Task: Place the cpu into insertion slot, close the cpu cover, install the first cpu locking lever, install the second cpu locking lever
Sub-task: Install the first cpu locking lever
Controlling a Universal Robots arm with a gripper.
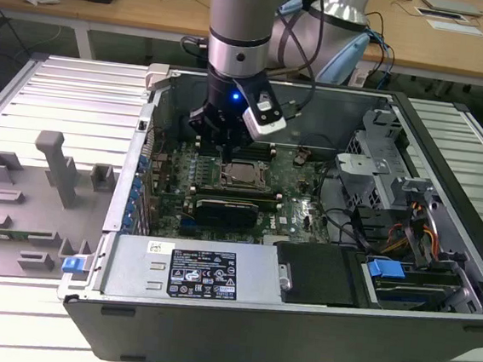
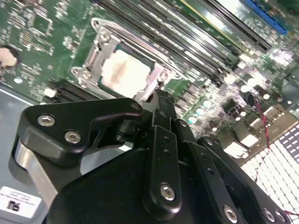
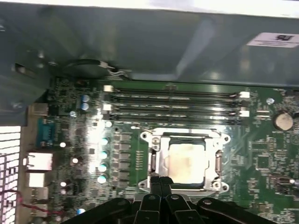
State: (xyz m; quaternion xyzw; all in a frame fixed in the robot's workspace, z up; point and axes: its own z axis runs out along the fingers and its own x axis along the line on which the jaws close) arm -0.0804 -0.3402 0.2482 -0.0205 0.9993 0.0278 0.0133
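Your gripper (image 3: 160,181) has its two black fingers pressed together with nothing caught between them. Their tips sit right at the edge of the insertion slot (image 3: 152,163), on the side facing away from the long memory slots (image 3: 173,105). You cannot tell whether the tips actually touch the slot's frame. The cpu (image 3: 187,161) is already seated inside the insertion slot. It is a small flat square with a pale silvery-beige metal face, lying level, and glare washes it out so its surface looks almost blank. The cpu cover (image 3: 184,136) lies flat over the slot as a thin silvery metal frame. Its big square window leaves the chip's face bare, and round fastener heads show at the slot's corners. Green circuit board (image 3: 261,140) surrounds the slot on every side. In the second wrist view you see the same pale chip (image 2: 125,72) just beyond the closed fingertips (image 2: 157,99). In the exterior view the arm (image 1: 239,27) reaches down into the open computer case (image 1: 235,334), and the gripper hangs just beside the slot, where the chip shows as a small light square.
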